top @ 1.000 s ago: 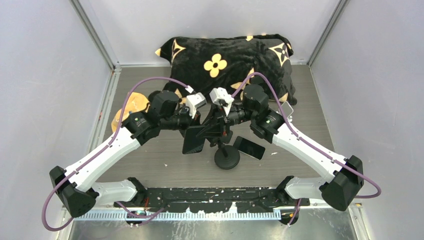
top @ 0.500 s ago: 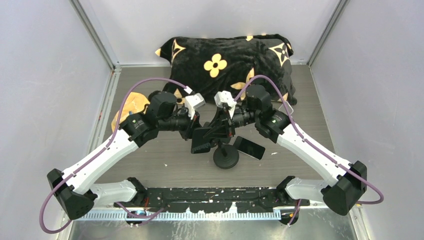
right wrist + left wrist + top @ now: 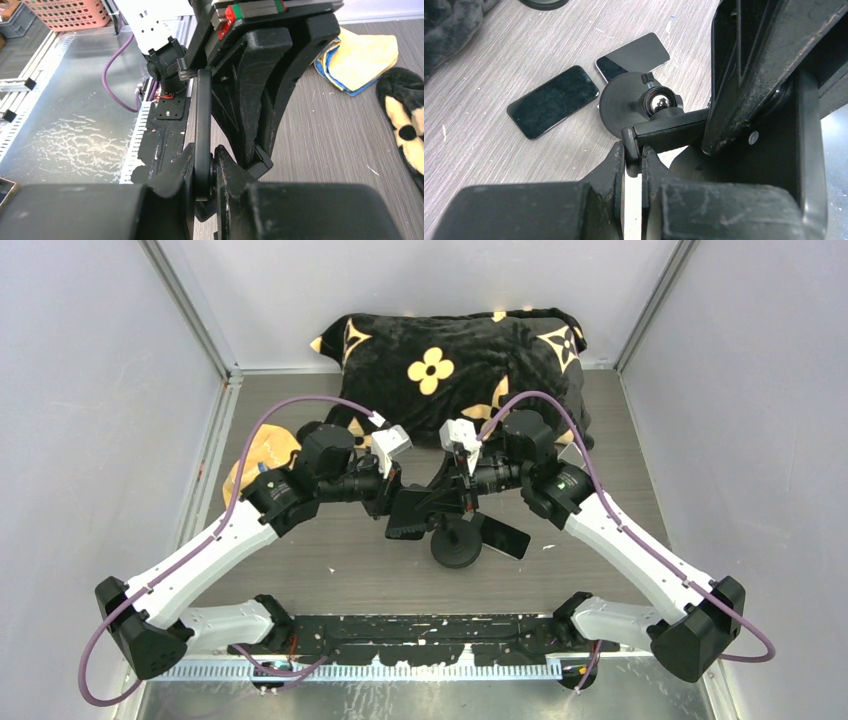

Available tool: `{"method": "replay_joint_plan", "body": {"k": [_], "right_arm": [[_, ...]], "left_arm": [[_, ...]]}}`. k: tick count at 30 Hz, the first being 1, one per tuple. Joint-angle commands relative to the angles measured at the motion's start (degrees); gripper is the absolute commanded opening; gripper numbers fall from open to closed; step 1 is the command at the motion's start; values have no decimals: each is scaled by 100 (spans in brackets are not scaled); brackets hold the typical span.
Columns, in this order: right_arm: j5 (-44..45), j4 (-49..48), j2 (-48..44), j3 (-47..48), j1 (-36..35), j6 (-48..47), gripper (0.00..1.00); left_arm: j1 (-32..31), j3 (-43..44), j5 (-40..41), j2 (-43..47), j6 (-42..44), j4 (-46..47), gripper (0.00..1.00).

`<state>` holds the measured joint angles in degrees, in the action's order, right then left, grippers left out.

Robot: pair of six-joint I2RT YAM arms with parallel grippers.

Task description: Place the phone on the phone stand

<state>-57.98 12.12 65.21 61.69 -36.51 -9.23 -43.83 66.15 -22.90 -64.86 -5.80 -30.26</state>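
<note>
The phone (image 3: 202,115) stand's holder plate is a thin black slab with rounded edges. The right wrist view shows it edge-on, and in the overhead view it is a dark rectangle held above the table (image 3: 300,560) where the two arms meet, just left of the stand's base (image 3: 613,107). Both ends are gripped. The left gripper (image 3: 633,152) is clenched on one edge and the right gripper (image 3: 204,165) is pinched tight on the opposite one, so each gripper's fingers nearly face the other's across the slab.

The stand has a round black base flat on the wood-grain table, a short stalk with a small side knob, and a shiny metal ball (image 3: 658,104) at its top. The holder plate sits close beside that ball in the left wrist view, but whether they touch cannot be told.

There are two phones in all. Both lie flat, screens dark. One black phone (image 3: 554,101) lies a little apart from the base, and one pale-edged phone (image 3: 634,55) has a corner right at the base. There is a second round black base.

A single black plush blanket (image 3: 450,350) lies at the far edge, printed with yellow flower and four-pointed star motifs. One yellow cloth (image 3: 255,455) lies behind the left arm. A pink basket (image 3: 65,12) stands off the table. Small red and green blocks (image 3: 227,25) sit on the left gripper's body.
</note>
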Motion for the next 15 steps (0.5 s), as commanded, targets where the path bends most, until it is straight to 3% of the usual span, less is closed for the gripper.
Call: {"method": "replay_joint_plan", "body": {"k": [1,15], "right_arm": [[454,432,-312,-49,200,249,1],[1188,979,-486,-328,441,882,1]], "left_arm": [[65,241,278,313,-50,159,0],[-140,453,1432,129,-88,-178,0]]}}
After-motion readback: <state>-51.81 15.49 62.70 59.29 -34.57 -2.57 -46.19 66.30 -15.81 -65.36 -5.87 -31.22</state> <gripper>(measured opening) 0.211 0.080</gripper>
